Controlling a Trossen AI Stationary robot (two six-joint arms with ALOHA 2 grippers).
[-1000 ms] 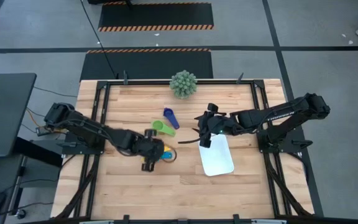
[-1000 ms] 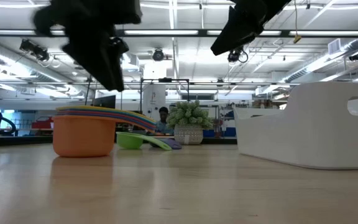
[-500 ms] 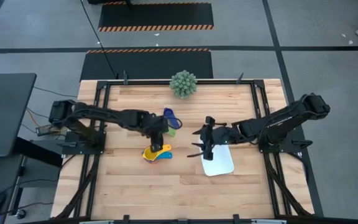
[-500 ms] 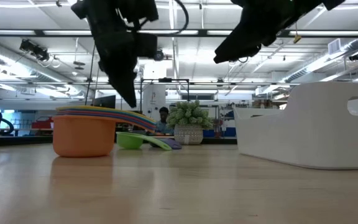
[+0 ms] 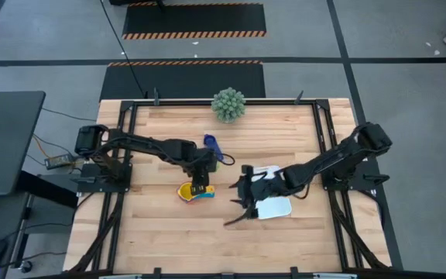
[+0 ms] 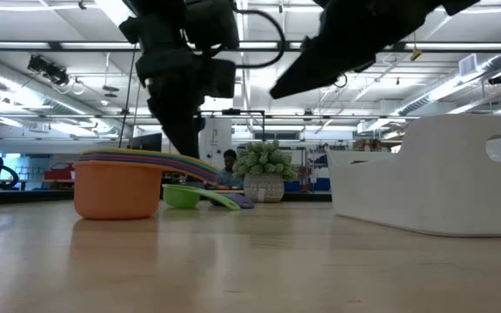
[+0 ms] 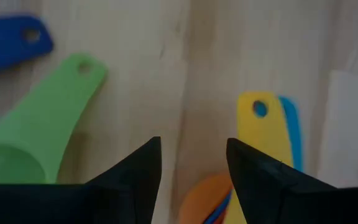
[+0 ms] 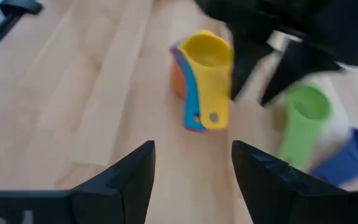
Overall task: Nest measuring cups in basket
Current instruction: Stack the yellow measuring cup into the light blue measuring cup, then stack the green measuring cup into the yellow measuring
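Note:
Several measuring cups sit nested in one stack (image 5: 193, 192), orange outside and yellow on top (image 8: 202, 59), standing on the wood mid-table. A green cup (image 7: 33, 134) and a blue cup (image 5: 211, 142) lie loose just beyond it. The white basket (image 5: 279, 208) rests to the stack's right, partly under my right arm. My left gripper (image 5: 200, 184) hangs open above the stack's handles (image 7: 261, 127), pointing steeply down. My right gripper (image 5: 235, 209) is open, off the table between stack and basket, slanting down toward the stack.
A spiky green ball plant (image 5: 228, 105) stands at the table's far edge. Bare wood stretches along the near side (image 5: 207, 244). In the low view the basket's wall (image 6: 442, 178) rises at the right.
My left gripper has swung from the stack's near-left side toward the table's right, rolled and sunk, and now stands over the stack. My right gripper has come down and moved toward the near edge and the left, tipping downward past the basket. The cups have not moved.

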